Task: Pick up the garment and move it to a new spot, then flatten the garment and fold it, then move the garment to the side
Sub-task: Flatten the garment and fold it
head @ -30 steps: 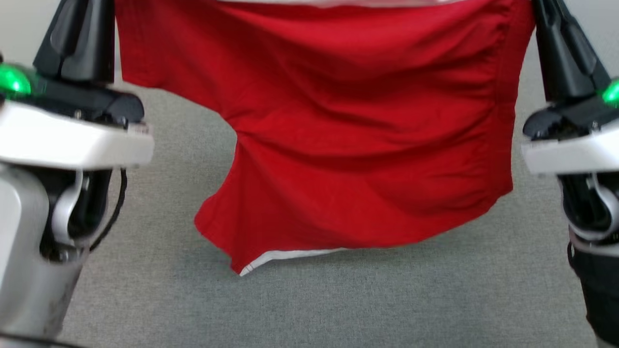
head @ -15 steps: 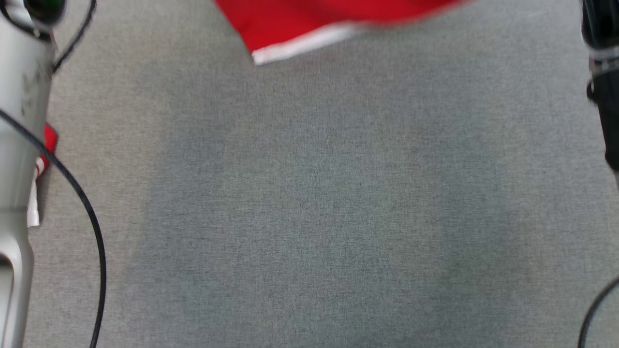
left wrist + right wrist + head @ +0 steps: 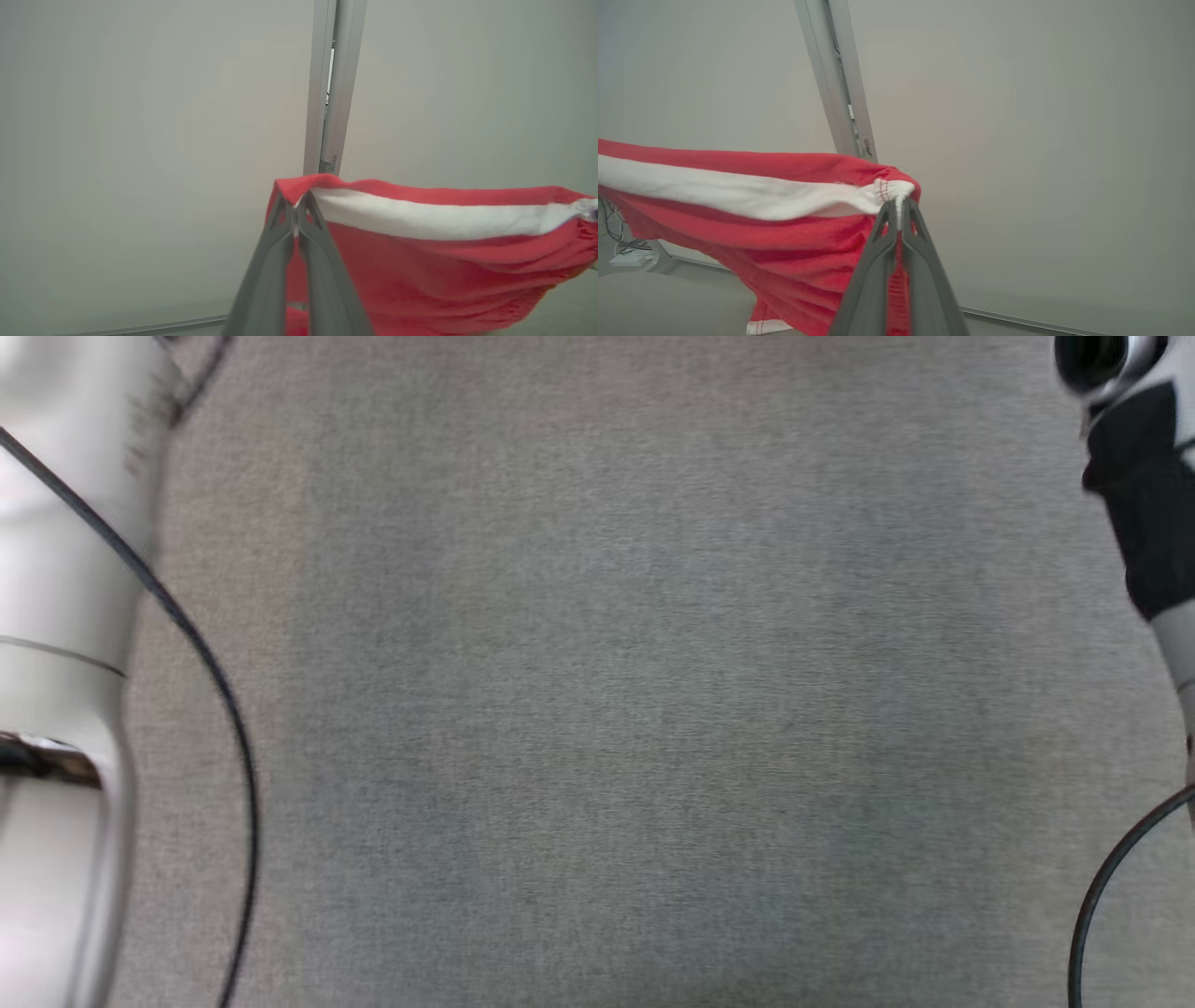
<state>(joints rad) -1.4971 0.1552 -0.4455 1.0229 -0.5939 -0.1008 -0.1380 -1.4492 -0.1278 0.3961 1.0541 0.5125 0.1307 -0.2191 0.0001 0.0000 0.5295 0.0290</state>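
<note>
**Left wrist view:** the left gripper [image 3: 295, 210] was clenched on one upper corner of the red garment [image 3: 420, 280]. **Right wrist view:** the right gripper [image 3: 899, 206] was clenched on the opposite corner, at the gathered end of the white band [image 3: 738, 196]. The garment hung stretched between both grippers, band uppermost and body sagging below the fingertips, before a pale wall [image 3: 140, 116] and a metal post [image 3: 331, 84]. **Head view:** grey carpet [image 3: 597, 709], pale left forearm [image 3: 56, 569] and black cable [image 3: 252, 803].

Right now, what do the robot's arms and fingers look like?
The left arm is smooth pale silver-white, with a thin black cable looping beside it. The right arm has a black section above pale grey, and a second black cable. The left gripper and right gripper each have two long dark grey fingers, tapering, with small triangular cut-outs.
</note>
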